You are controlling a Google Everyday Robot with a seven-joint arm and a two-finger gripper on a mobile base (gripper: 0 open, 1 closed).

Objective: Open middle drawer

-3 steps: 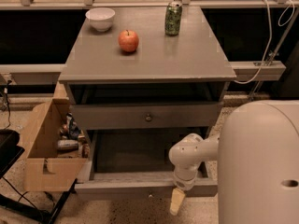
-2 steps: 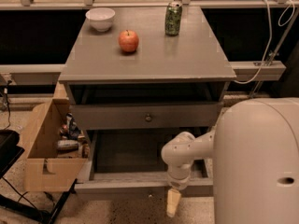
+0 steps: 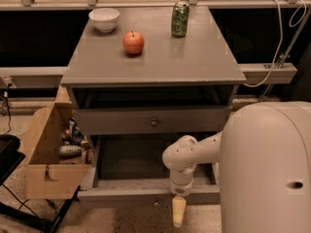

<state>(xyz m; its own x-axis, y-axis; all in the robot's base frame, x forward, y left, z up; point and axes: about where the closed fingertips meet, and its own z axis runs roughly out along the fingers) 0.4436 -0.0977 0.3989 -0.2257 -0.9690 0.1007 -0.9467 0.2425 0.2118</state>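
The middle drawer, with 1 round knob, sits under the worktop, its front back in the frame. Below it the lowest drawer stands pulled out. The pincer points down just before that lower front, well below the knob; whether it is spread or pressed together cannot be told. 1 apple rests on the worktop.

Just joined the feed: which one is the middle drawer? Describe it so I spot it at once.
Find the grey cabinet with the apple on top. Just under its top, the middle drawer is the flat grey front with one small round knob at its centre. Unlike the pulled-out bottom drawer below, in front of which the gripper hangs, it looks shut.
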